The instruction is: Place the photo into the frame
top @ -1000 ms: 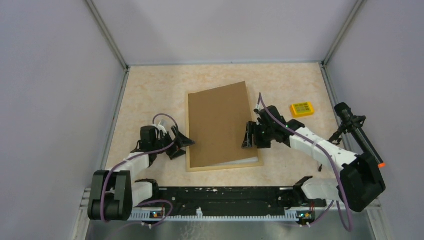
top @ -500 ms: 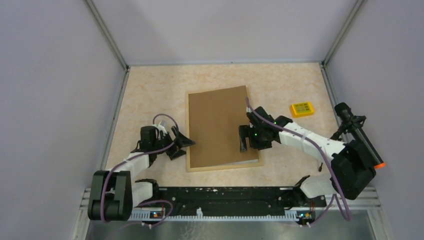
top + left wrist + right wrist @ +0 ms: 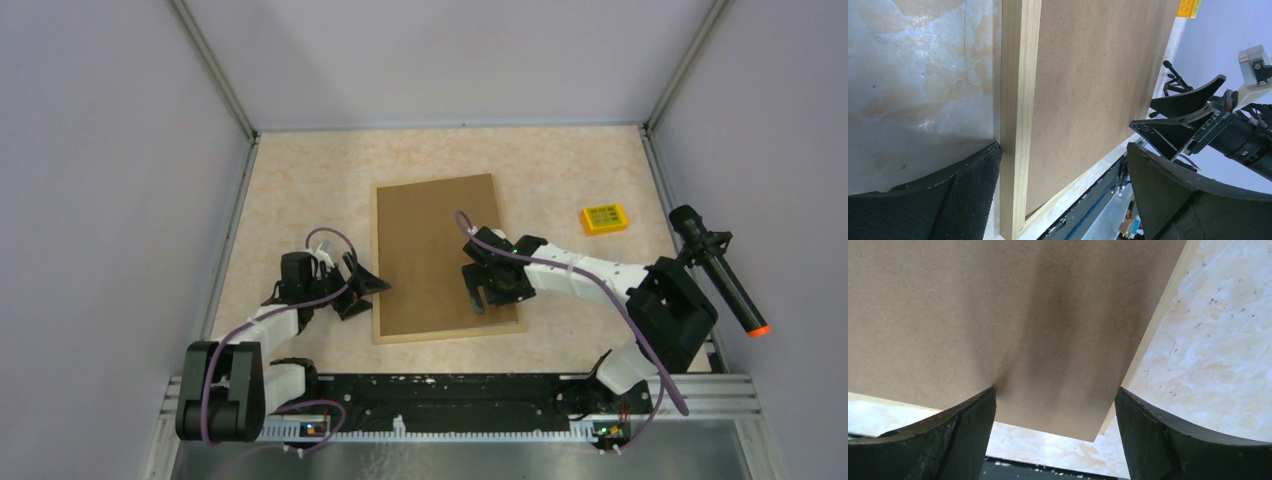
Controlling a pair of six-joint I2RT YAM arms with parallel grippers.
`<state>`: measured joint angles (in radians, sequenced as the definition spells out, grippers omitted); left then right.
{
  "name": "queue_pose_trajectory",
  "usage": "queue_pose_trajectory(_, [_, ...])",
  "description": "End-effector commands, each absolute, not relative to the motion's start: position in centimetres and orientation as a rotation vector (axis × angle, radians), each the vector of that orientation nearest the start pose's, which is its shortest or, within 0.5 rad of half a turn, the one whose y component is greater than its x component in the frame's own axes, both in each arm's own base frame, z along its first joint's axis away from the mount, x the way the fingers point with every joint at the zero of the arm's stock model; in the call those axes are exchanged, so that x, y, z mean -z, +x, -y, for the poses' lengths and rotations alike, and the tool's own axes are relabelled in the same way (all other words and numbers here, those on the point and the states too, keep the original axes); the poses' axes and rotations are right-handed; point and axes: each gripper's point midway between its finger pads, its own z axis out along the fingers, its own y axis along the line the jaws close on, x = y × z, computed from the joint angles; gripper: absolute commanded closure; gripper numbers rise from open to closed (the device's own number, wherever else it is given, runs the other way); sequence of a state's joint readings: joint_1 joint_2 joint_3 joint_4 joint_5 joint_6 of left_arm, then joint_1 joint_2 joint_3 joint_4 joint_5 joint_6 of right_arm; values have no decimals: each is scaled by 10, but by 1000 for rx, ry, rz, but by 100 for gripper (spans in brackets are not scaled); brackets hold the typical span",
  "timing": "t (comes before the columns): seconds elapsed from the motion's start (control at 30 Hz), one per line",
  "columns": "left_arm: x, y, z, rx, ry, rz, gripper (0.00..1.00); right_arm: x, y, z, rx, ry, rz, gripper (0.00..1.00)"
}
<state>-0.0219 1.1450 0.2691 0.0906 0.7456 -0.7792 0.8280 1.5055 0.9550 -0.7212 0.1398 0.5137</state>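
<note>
- My left fingers are spread wide and hold nothing.
- They sit at the left side of the frame, low in the top view, near its lower left corner.
- In my left wrist view, one finger's tip lies right against the frame's outer wooden edge on the tabletop side. The other finger is far off to the lower right.
- The frame lies flat in the middle of the tabletop, back side up, its long sides running up the top view.
- A brown board fills the frame's back, with light wood rim showing along the left and bottom.
- I cannot see the photo; the board hides whatever is under it.
- My right fingers are also well apart and grip nothing.
- They point down at the board's lower right part in the top view. My right wrist view shows the board's corner and the rim between them.
- One right tip meets the board's surface; whether it presses I cannot tell.
- A yellow block lies on the tabletop right of the frame, well apart.
- A black rod with an orange tip stands at the far right.
</note>
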Motion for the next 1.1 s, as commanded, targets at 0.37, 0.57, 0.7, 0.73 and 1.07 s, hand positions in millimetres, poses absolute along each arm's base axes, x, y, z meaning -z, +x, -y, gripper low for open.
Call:
queue_pose_trajectory(0.37, [-44,209,142,1207,-546,-2440,1,-76,218,-236,33,-408,-2603,6])
queue_pose_trajectory(0.57, [-45,211,139,1163,-549,-2456,1,-90,207,-235,-379,-287,-2636,5])
queue_pose_trajectory(0.7, [-46,210,139,1163,-545,-2456,1,-87,196,-215,-509,-193,-2659,6])
queue_pose_trajectory(0.73, [-46,210,139,1164,-547,-2456,1,-85,194,-211,-517,-172,-2661,6])
queue_pose_trajectory(1.07, [-46,206,142,1198,-563,-2456,1,-60,183,-197,-547,-120,-2701,16])
